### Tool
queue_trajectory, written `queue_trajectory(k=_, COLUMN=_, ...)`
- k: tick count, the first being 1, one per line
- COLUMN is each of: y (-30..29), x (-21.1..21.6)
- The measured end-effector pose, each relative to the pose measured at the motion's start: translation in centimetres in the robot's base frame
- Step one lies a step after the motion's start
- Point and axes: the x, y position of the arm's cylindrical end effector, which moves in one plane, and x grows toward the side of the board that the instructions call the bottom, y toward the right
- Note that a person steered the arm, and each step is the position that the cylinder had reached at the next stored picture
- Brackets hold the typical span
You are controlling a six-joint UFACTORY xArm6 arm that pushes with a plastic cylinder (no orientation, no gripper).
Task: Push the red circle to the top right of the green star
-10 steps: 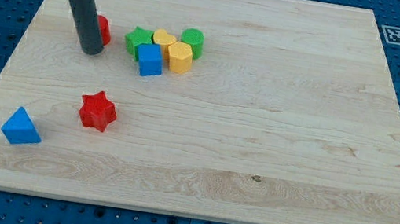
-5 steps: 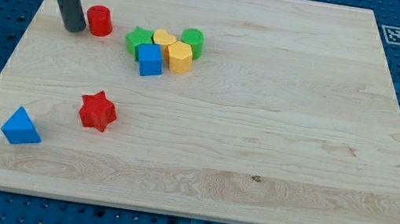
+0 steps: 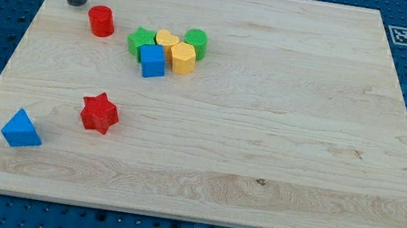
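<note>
The red circle [image 3: 102,21] stands on the wooden board [image 3: 267,123] near the view's top left. The green star [image 3: 141,42] lies a short way to its right, at the left end of a tight cluster of blocks. My tip [image 3: 75,2] rests on the board up and to the left of the red circle, with a small gap between them.
The cluster also holds a blue cube [image 3: 152,62], a yellow heart [image 3: 168,40], a yellow hexagon [image 3: 183,58] and a green cylinder [image 3: 195,42]. A red star [image 3: 99,112] and a blue triangle [image 3: 21,129] lie at the lower left.
My tip has moved up and to the left, from in front of the red circle's left side to a spot above and left of it. The red circle has shifted slightly up; the other blocks have not moved.
</note>
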Motion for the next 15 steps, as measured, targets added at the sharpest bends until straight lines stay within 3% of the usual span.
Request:
queue_trajectory(k=5, y=-0.7, x=3.8)
queue_trajectory(k=15, y=8.2, x=5.7)
